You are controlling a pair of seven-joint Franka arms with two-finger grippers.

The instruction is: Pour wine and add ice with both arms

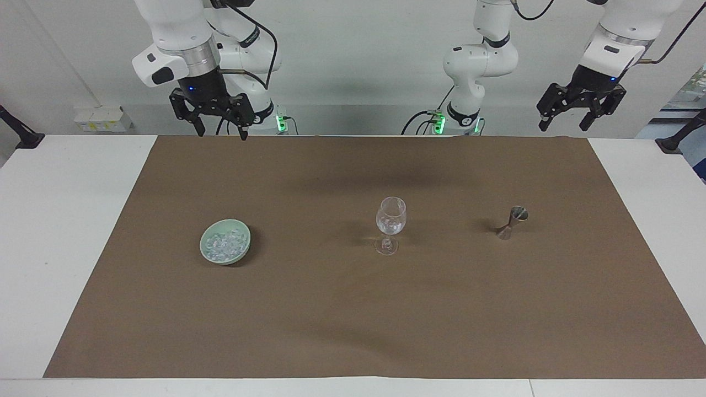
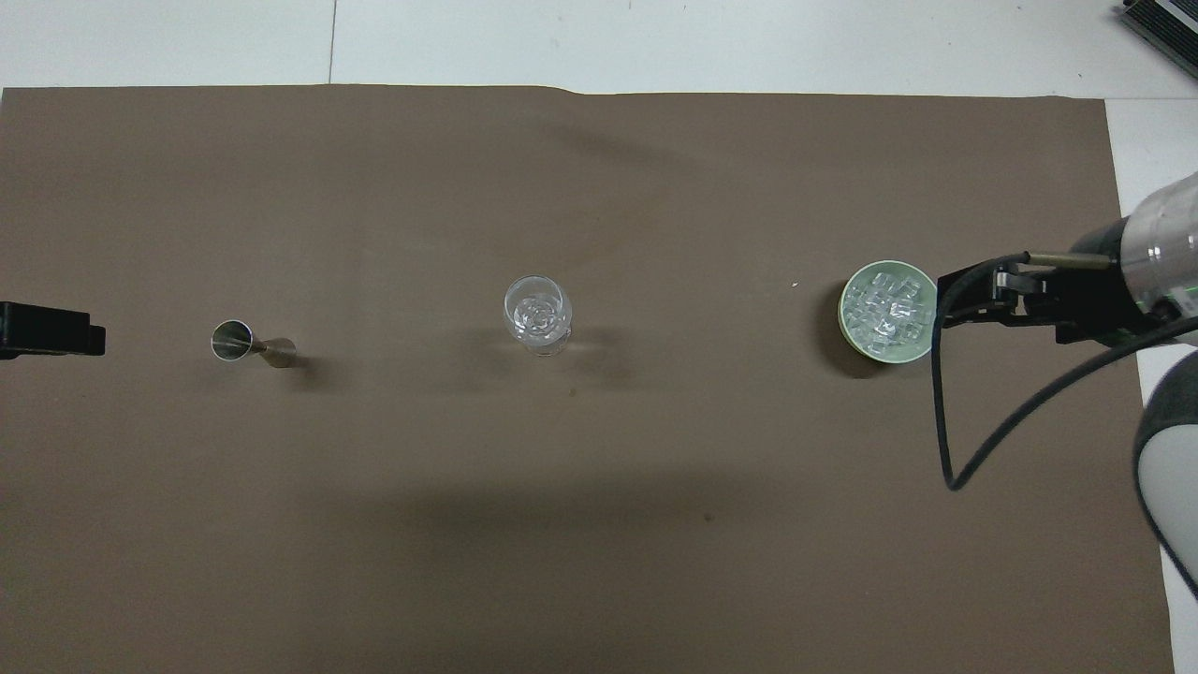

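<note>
The ice [image 1: 223, 243] lies in a pale green bowl [image 1: 242, 249] on the brown mat, toward the right arm's end; it also shows in the overhead view [image 2: 887, 309]. A clear stemmed glass [image 1: 390, 223] stands mid-mat with a few ice chunks in it [image 2: 537, 314]. A steel jigger [image 1: 512, 221] stands toward the left arm's end [image 2: 248, 344]. My right gripper [image 1: 221, 134] is open and empty, raised over the mat near the bowl. My left gripper [image 1: 562, 127] is open and empty, raised over the mat at its own end.
The brown mat [image 1: 353, 320] covers most of the white table [image 1: 66, 220]. A black cable [image 2: 945, 412] hangs from the right wrist over the mat beside the bowl. Black clamps sit at the table's two ends [image 1: 22, 138].
</note>
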